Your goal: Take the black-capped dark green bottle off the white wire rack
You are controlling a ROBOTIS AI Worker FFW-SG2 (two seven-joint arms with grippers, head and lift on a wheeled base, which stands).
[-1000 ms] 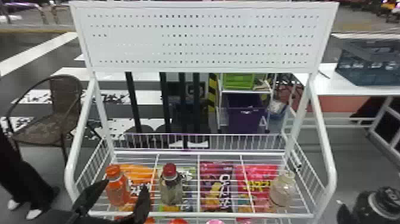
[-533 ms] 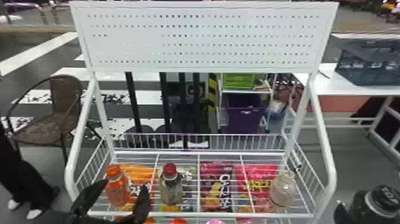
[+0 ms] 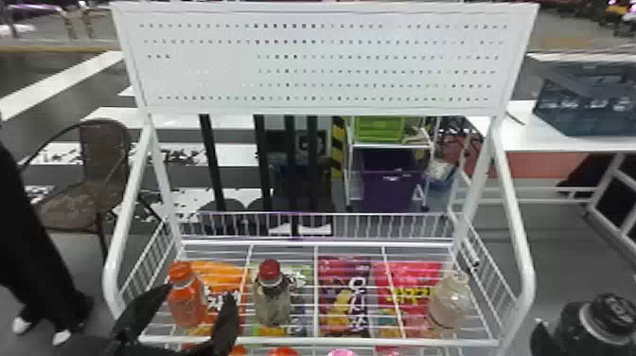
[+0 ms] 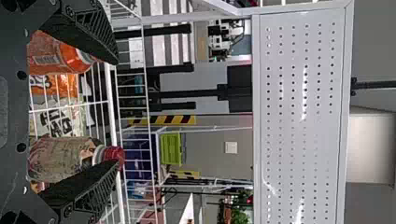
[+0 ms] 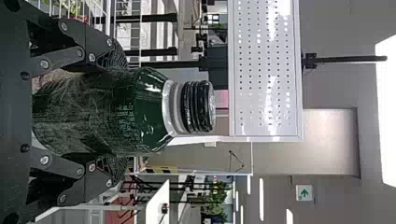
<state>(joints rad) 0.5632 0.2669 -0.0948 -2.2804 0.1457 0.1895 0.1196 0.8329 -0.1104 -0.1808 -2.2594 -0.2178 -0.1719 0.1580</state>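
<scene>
Edging slightly leftward since the first frame, your right gripper (image 3: 539, 338) is carrying the dark green bottle (image 3: 573, 324) a little nearer the rack (image 3: 331, 341), while your left gripper (image 3: 201, 290) is staying put. At the rack's front left corner, you are holding that left gripper with its fingers wide apart, nothing between them being clamped. Near its fingers, an orange bottle (image 3: 187, 303) is standing along the left side, with an orange packet (image 3: 222, 280) lying behind and beside it. Next, a red-capped bottle (image 3: 272, 305) is standing left of the middle, then a purple packet (image 3: 341, 279) is lying near the middle and a red packet (image 3: 411, 279) is lying right of it. Close to the right edge, a pale bottle (image 3: 448, 305) is standing. Beyond that edge, off the rack, you are keeping the dark green bottle upright, your right gripper clamping its body from both sides below the black cap (image 5: 198, 106).
</scene>
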